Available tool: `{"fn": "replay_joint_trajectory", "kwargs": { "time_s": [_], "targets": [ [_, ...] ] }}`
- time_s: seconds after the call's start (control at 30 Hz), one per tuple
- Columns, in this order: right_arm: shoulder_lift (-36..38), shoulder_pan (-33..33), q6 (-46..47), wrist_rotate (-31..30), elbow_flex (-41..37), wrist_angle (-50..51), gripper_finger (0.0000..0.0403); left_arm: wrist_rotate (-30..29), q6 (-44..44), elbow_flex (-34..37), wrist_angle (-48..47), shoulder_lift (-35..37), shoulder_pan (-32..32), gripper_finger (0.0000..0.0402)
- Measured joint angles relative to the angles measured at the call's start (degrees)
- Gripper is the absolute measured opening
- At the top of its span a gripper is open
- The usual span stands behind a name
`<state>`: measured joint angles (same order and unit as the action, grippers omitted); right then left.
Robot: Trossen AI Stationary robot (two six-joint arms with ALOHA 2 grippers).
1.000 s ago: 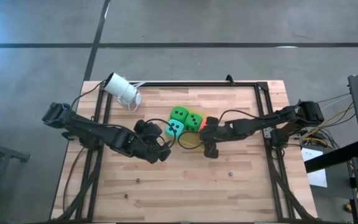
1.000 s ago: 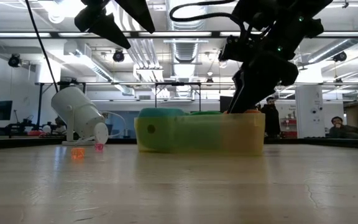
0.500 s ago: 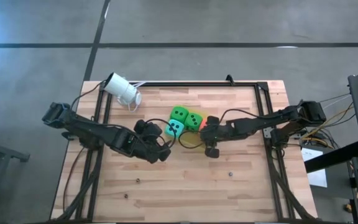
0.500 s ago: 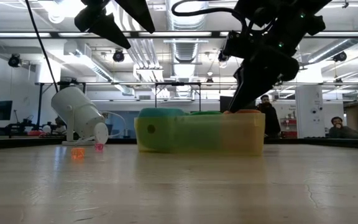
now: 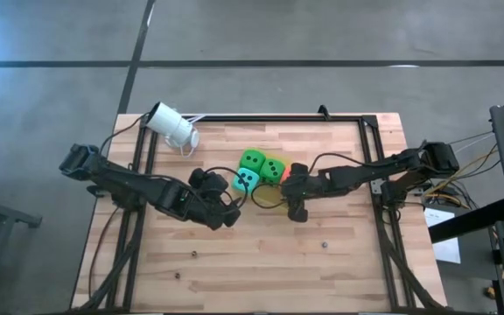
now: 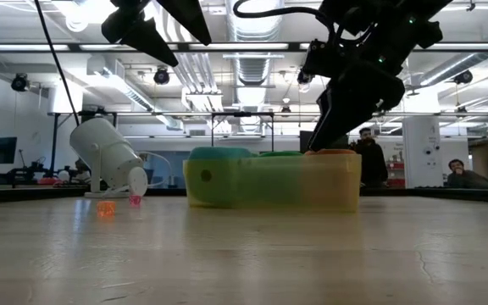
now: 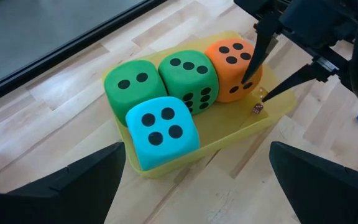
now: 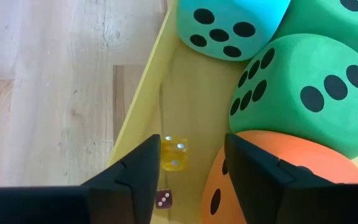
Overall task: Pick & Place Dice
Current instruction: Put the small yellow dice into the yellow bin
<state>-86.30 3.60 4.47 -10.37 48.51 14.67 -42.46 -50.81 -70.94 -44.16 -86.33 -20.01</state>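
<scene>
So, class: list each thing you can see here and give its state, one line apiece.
Yellow tray: flat on table, holding dice.
Four big dice: packed together in tray.
Small yellow die: loose on tray floor.
Small dark red die: beside it.
Right gripper: open, over the small yellow die.
Left gripper: open, near tray.
White camera: tilted on table.

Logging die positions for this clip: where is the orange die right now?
The orange die sits in the yellow tray near the table's middle in the high view, beside a green die, with the right gripper at its side.
</scene>
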Motion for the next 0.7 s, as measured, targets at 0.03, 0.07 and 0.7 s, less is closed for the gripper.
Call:
{"fn": "replay_joint_trajectory", "kwargs": {
  "time_s": [0.03, 0.07, 0.7],
  "targets": [
    [0.15, 0.00, -0.02, 0.02, 0.00, 0.06, 0.0180, 0.00, 0.00, 0.00, 0.00, 0.00, 0.00, 0.0400],
    [0.48, 0.00, -0.02, 0.04, -0.02, 0.14, 0.0185, 0.00, 0.00, 0.00, 0.00, -0.01, 0.00, 0.0400],
    [6.30, -1.41, 1.58, 5.49, -0.09, 2.98, 0.0179, 0.00, -0.14, 0.00, 0.23, 0.00, 0.00, 0.0400]
  ]
}}
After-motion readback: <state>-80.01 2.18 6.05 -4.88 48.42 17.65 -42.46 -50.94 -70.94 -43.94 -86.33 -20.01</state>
